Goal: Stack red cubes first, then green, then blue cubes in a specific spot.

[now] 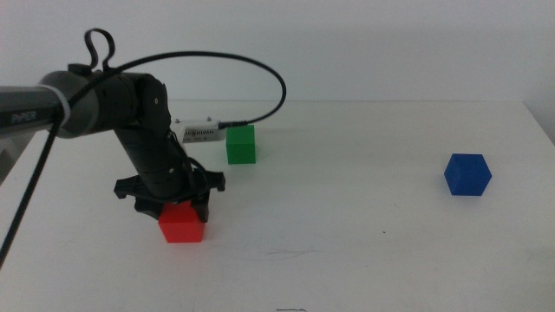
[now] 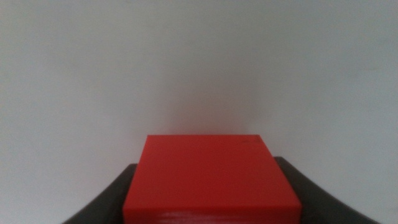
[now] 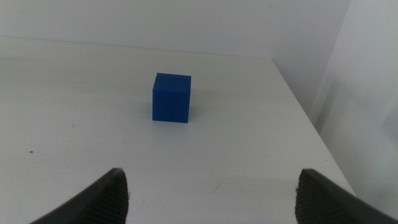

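On the white table [image 1: 364, 260], your left arm [image 1: 130, 113] reaches in from the side and bends down so that its gripper [image 1: 178, 208] sits right over the red cube [image 1: 181, 224]; you can take that posture as a straight top-down grip, which would keep the cube level for placing. From the left wrist view the red cube [image 2: 210, 177] fills the space between the two dark jaws, one flanking each side face, so the left gripper reads as pinching the cube, though you cannot tell from these views whether the cube rests on the table or is lifted just off it. As red goes down first, this looks like the opening step, with nothing stacked yet and no marking to show you where the stacking spot is. The green cube [image 1: 241, 144] sits a little beyond the left gripper, near it and just beside a small white device [image 1: 199, 131] where the arm's black cable [image 1: 260, 69] ends. The blue cube [image 1: 467, 174] stands well apart from the left gripper, toward the far side of the table. Your right gripper [image 3: 211, 199] waits out of the middle view, its jaws spread wide with the blue cube [image 3: 171, 98] ahead of them and untouched. Count: two arms, two grippers, three cubes, one of each colour.
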Robot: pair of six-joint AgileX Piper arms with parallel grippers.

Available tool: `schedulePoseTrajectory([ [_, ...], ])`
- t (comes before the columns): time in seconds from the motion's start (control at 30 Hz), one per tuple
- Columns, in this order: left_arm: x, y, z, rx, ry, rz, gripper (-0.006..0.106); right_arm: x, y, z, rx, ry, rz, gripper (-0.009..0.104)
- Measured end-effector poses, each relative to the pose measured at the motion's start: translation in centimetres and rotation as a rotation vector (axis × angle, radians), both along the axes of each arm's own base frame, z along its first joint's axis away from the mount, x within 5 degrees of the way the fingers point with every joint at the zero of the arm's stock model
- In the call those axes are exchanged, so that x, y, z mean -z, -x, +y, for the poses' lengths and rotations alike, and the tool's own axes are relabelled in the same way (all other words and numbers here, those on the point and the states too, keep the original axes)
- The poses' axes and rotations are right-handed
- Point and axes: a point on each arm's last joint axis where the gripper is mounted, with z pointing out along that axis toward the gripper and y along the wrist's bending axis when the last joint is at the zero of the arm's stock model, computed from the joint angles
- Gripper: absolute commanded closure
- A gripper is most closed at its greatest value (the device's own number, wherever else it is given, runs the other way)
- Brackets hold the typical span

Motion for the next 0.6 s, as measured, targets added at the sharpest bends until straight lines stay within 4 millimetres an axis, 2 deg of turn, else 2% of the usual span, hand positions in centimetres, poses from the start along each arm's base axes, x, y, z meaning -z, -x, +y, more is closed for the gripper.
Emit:
schedulePoseTrajectory([
  [0.07,-0.8,0.2,-0.7,-0.030,0.027,0.002,0.077,0.0,0.0,0.0,0.000,0.000,0.000,0.013],
  [0.17,-2.2,0.5,-3.0,-0.054,0.036,0.006,0.080,0.0,0.0,0.0,0.000,0.000,0.000,0.013],
  [0.33,-4.0,1.4,-8.3,-0.069,0.024,-0.021,0.080,0.0,0.0,0.0,0.000,0.000,0.000,0.013],
  [0.47,-3.9,2.0,-12.1,-0.053,0.017,-0.025,0.080,0.0,0.0,0.0,0.000,0.000,0.000,0.013],
  [0.6,-2.6,1.9,-14.9,-0.031,0.002,0.000,0.080,0.0,0.0,0.0,0.000,0.000,0.000,0.013],
])
